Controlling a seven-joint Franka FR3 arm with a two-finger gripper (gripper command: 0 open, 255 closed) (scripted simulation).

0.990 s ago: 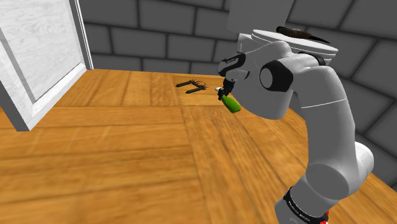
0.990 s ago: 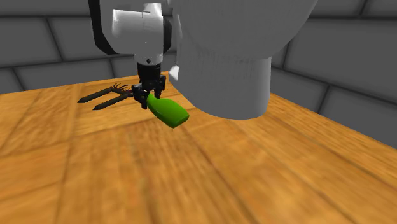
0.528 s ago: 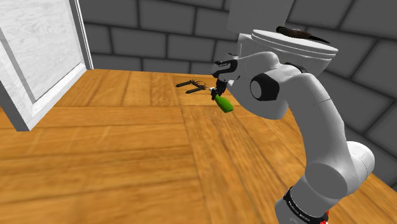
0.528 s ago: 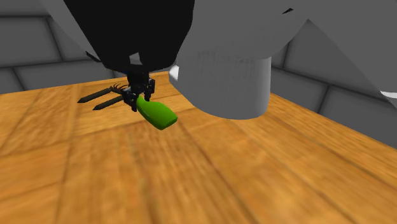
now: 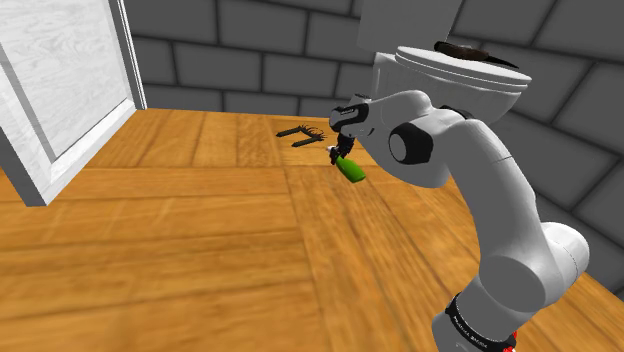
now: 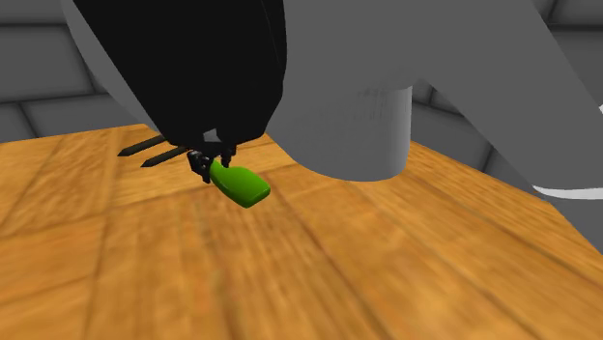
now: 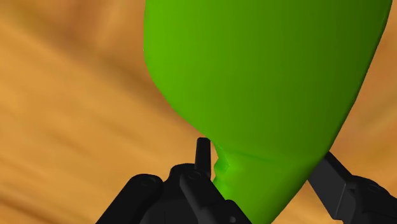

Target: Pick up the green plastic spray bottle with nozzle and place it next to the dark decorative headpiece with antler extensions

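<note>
Spray bottle (image 5: 352,170), the green one, was clamped by its neck in the black gripper (image 5: 340,151), so the hand was closed on it and not empty. Going left to right in the shoulder view: a white panel (image 5: 60,90) stood at the left edge, then came a stretch of wooden surface (image 5: 200,250). After that the dark antler headpiece (image 5: 302,133) lay flat near the grey stone wall (image 5: 230,65). The gripper sat just beside it, with the bottle hanging tilted, fat end pointing down and to the right. The white arm (image 5: 490,200) came next, with a white round pedestal (image 5: 465,70) behind it. In the second exterior view the headpiece (image 6: 145,150) poked out to the left of the bottle (image 6: 240,184), near but apart. Couldn't tell if the bottle touched the wood. The wrist view had the green body (image 7: 267,83) pinched between both fingers (image 7: 191,197)
</note>
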